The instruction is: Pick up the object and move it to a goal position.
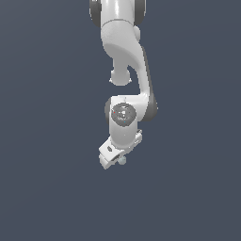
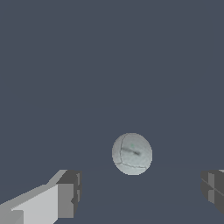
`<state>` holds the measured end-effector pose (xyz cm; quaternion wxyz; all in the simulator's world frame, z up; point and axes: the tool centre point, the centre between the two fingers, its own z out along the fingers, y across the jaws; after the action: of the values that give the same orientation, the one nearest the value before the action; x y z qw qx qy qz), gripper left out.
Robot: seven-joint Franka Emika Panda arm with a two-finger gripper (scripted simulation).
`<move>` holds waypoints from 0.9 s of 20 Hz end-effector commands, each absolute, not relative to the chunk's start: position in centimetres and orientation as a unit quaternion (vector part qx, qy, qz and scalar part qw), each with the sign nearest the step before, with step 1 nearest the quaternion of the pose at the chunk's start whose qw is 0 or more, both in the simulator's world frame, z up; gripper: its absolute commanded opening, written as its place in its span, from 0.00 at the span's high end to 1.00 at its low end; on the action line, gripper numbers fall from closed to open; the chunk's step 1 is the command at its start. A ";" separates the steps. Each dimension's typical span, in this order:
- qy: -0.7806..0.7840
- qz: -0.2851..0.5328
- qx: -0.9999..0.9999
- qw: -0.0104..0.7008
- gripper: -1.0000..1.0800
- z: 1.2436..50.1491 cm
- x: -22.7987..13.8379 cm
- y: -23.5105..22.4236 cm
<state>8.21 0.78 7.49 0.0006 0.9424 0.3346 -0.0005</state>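
Exterior view: the white arm (image 1: 123,70) hangs down, its gripper (image 1: 114,160) low, with the small ball (image 1: 122,160) right at its tip. Wrist view: the fingers (image 2: 65,194) stand wide apart, gripping nothing; the ball (image 2: 132,153) lies between them, off-centre. Closing off-centre could squirt it away. No writing shows.

No text, label, brand, number or sign can be read in either view. The arm's white shells (image 1: 123,47) are blank. The pale grey-green ball (image 2: 132,153) carries only thin dark seam lines and, near its centre, one short dark streak running from ten o'clock to four o'clock; that is no letter or numeral. The grey-blue background is plain.
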 end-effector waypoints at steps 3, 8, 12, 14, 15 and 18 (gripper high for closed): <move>0.346 0.000 0.938 0.000 0.04 7.1 8.5 0.8; 0.345 0.000 0.939 0.000 0.04 6.8 8.4 0.8; 0.345 0.000 0.938 0.000 0.04 5.2 8.4 0.8; 0.346 0.000 0.938 0.000 0.04 4.0 8.4 0.8; 0.346 0.000 0.938 0.000 0.04 3.5 8.3 0.8; 0.347 0.000 0.938 0.000 0.04 2.4 8.3 0.8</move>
<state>8.30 0.84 2.91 -0.0002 0.9380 0.3466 -0.0007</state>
